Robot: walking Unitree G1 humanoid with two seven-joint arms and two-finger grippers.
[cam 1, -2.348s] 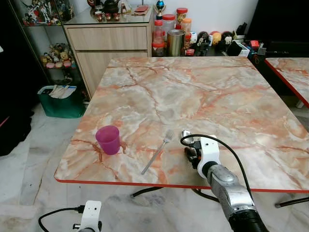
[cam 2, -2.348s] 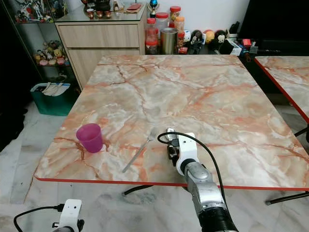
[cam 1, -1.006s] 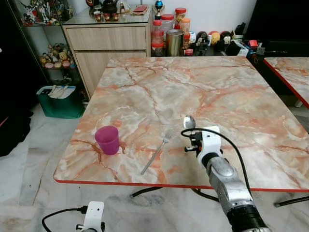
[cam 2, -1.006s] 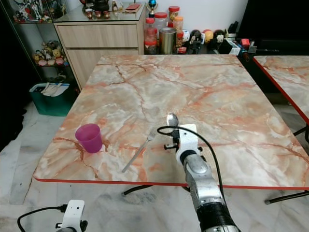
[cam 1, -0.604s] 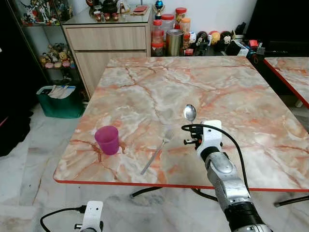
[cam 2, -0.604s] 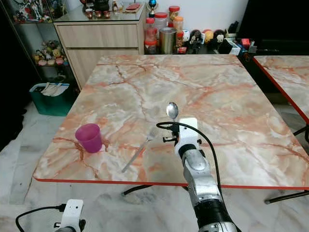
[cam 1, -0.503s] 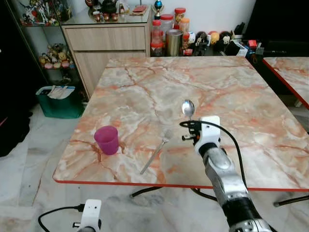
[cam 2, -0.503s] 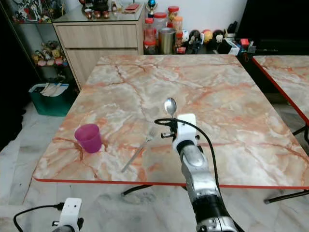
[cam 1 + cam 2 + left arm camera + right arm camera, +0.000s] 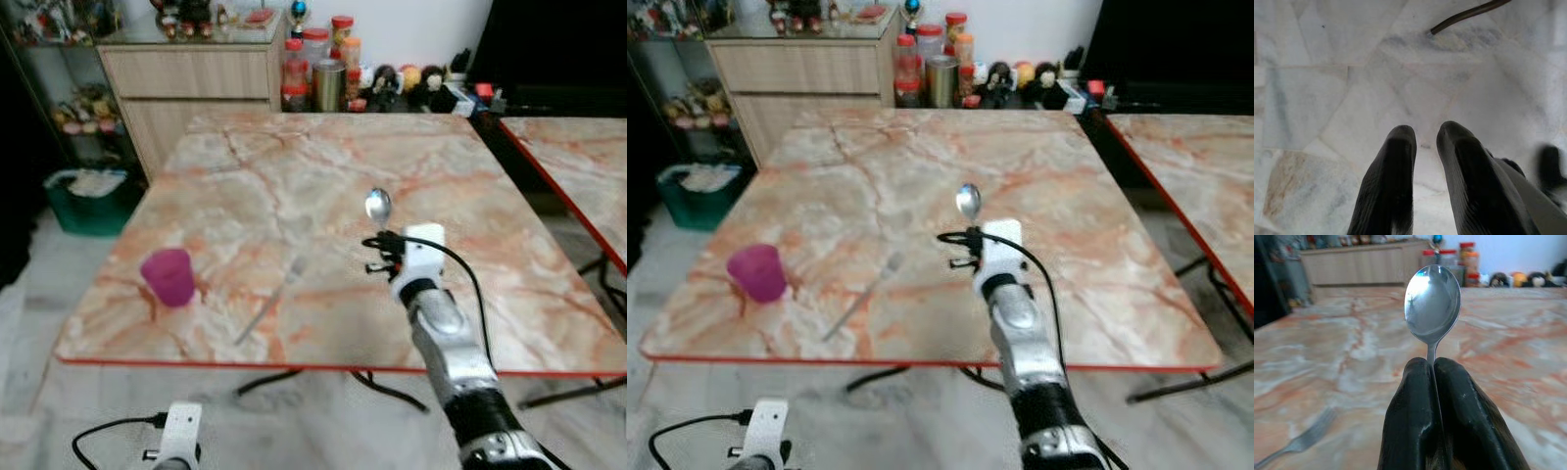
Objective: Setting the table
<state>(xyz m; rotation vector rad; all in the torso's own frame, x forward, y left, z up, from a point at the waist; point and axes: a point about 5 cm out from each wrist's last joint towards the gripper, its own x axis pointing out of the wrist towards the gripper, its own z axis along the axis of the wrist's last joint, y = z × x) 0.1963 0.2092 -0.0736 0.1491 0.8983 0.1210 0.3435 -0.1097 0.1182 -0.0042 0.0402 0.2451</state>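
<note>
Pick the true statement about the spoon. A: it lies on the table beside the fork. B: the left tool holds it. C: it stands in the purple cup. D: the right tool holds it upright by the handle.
D: the right tool pinches the spoon by its handle, bowl pointing up.

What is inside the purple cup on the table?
The purple cup stands upright on the table, left of the fork. The blurred head views do not show its inside, so its contents cannot be told.
</note>
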